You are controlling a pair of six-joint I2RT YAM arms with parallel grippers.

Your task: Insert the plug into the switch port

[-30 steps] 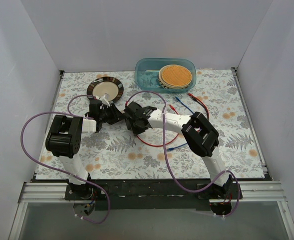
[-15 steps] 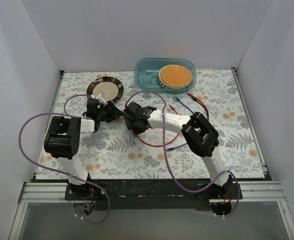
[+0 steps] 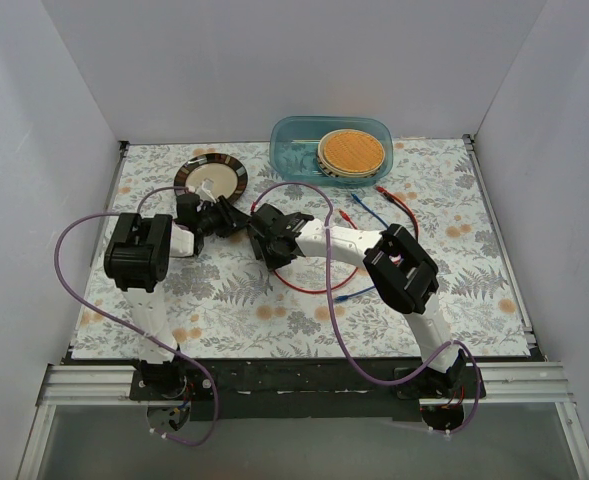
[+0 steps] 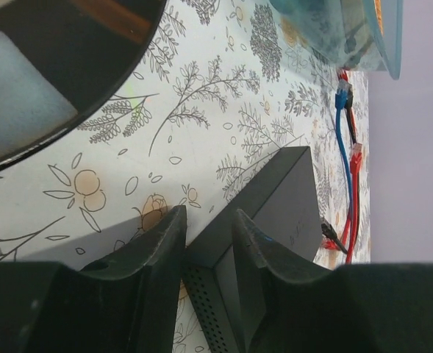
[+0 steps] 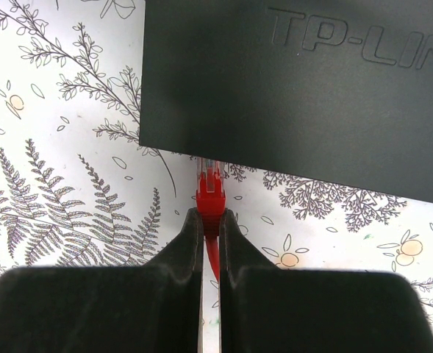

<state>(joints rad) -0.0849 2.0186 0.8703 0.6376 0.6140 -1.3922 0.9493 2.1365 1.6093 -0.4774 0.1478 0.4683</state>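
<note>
The flat dark grey switch box [image 5: 290, 95] lies on the flowered mat; its port is on the side edge facing my right gripper and is hidden under that edge. My right gripper [image 5: 210, 217] is shut on the red plug [image 5: 210, 193], whose clear tip reaches the box's edge. My left gripper [image 4: 205, 235] has its fingers on both faces of the box's [image 4: 290, 198] perforated end corner. In the top view the left gripper [image 3: 219, 218] and the right gripper [image 3: 264, 238] face each other, with the box mostly hidden between them.
A round dark plate [image 3: 211, 179] sits just behind the left gripper. A blue-green tub [image 3: 332, 150] with a round woven thing in it stands at the back. Loose red and blue cables [image 3: 359, 292] lie right of the box, and purple arm cables loop over the mat.
My left arm has swung forward and to the right, and its gripper has shifted slightly towards the plate. The right gripper and the plug have stayed in place.
</note>
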